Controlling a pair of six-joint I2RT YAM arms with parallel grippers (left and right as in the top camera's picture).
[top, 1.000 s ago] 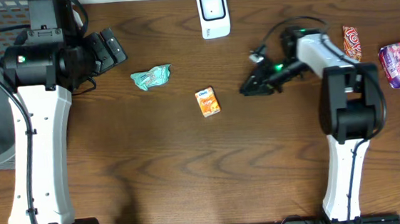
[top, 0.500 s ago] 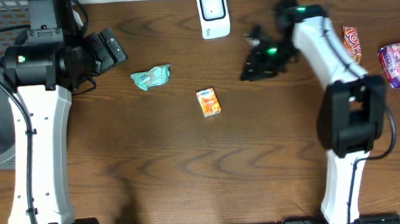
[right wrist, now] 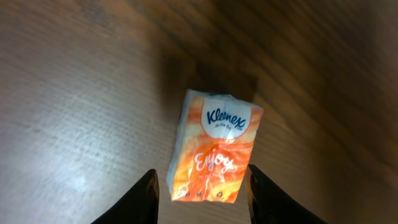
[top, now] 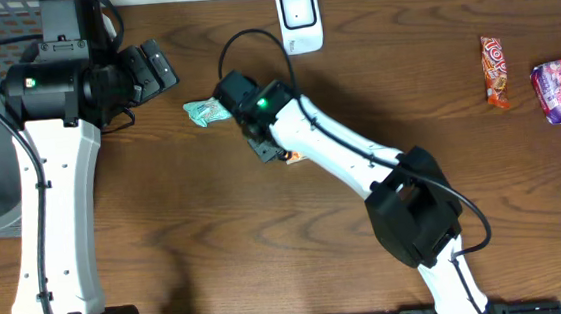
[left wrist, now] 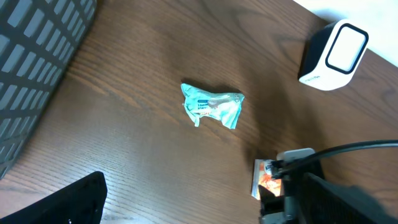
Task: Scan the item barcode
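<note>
The right gripper [right wrist: 204,186] is hanging over the orange Kleenex tissue pack [right wrist: 214,149], fingers apart and straddling its narrow width, not yet clamped, probably lining up a pinch. The pack is lying flat, label up, mid-table [top: 217,242], nearer than the white barcode scanner [top: 300,20] at the far edge. The left gripper [top: 153,72] is hovering wide apart, far left, out of the way.

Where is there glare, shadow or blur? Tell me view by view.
Right wrist: pale glare on the table left of the sharp Kleenex pack, dark shadow above it. Left wrist: teal wrapper crisp. Overhead: evenly lit, sharp.
</note>
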